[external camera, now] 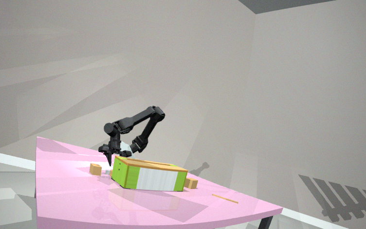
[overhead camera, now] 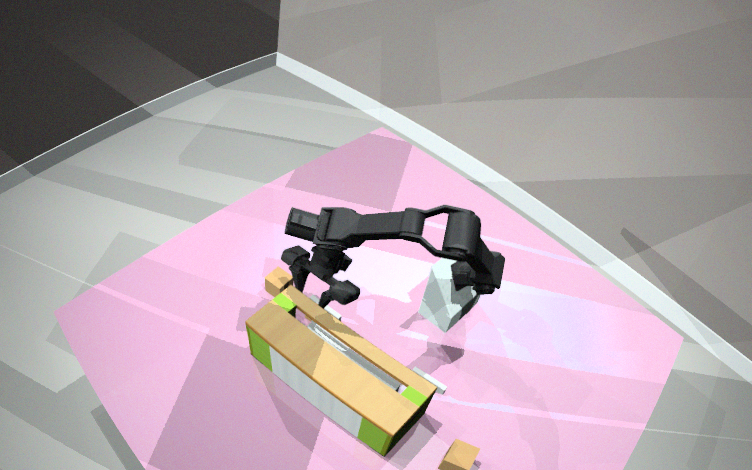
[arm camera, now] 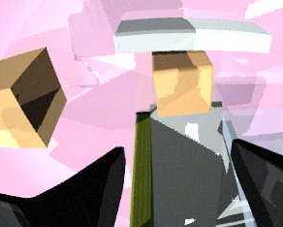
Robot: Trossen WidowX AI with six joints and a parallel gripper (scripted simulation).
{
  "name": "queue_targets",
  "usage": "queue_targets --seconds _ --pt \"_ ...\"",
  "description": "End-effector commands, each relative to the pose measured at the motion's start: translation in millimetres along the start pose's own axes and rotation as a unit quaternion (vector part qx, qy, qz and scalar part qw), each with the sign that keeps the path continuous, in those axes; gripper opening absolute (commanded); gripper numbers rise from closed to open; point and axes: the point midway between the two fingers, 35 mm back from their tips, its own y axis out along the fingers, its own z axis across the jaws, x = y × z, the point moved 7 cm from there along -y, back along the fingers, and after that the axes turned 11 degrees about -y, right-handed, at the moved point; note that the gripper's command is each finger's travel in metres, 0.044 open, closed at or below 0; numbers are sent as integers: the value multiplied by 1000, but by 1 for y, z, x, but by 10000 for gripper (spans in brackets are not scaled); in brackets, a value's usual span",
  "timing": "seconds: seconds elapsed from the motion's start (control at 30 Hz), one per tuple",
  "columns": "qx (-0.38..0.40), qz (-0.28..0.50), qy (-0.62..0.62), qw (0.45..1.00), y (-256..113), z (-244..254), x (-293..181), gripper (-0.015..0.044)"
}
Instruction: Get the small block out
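Observation:
The box [overhead camera: 309, 344] [external camera: 157, 179] stands upright on the pink table, with a wooden top, green ends and a pale front. In the wrist view a small orange block [arm camera: 184, 92] [external camera: 111, 172] lies at the end of a grey surface beside the box's green wall [arm camera: 143, 179], close to a white bar [arm camera: 223, 41] [external camera: 107, 171]. My gripper [overhead camera: 310, 298] [external camera: 118, 161] [arm camera: 179, 151] is open and empty, pointing down behind the box's left end. In the wrist view its fingertips stand either side of the grey surface, short of the block. The block is hidden in the top view.
A larger wooden cube [overhead camera: 277, 281] [external camera: 95, 168] [arm camera: 2, 116] stands by the box's left end. Another [overhead camera: 460, 454] [external camera: 192, 183] is beyond the right end. A pale faceted object [overhead camera: 440, 300] stands by the arm's base. A thin stick [external camera: 225, 198] lies at the right.

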Motion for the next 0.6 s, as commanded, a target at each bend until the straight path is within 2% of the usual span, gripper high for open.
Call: queue_targets --seconds 0.0,0.57 --pt "-2 0 3 1000 8 -1 4 285" --pt "-3 1 3 1000 33 -6 14 285"
